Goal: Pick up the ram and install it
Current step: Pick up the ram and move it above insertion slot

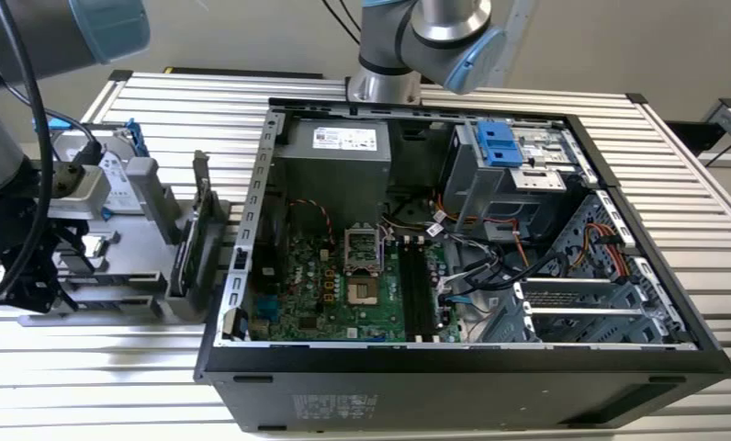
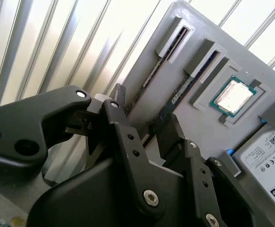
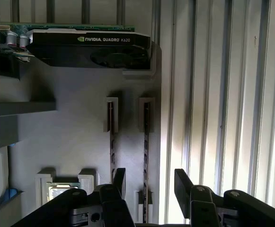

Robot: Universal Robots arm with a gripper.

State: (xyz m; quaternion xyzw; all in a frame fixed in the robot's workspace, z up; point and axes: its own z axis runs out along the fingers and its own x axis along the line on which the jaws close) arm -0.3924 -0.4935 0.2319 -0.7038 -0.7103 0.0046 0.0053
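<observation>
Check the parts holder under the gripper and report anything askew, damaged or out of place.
Nothing stands out. In the first wrist view the ram and the second stick stand straight in their gray holder slots, the processor lies flat in its recess, and the graphics card sits level. The open gripper straddles the ram.

gripper [image 3: 150,182] black | ram [image 3: 146,142] seemingly dark | tray [image 3: 71,132] grey | table [image 3: 213,94] striped silver

1. Our exterior view looks steeply down from mid-distance onto the open computer case [image 1: 464,372] on the slatted bench [image 1: 696,184].
2. Both wrist views sit close behind the gripper [image 3: 150,182] [image 2: 144,109], facing the grey holder [image 3: 71,123] [image 2: 184,118]. They share its processor [image 3: 61,189] [image 2: 233,96].
</observation>
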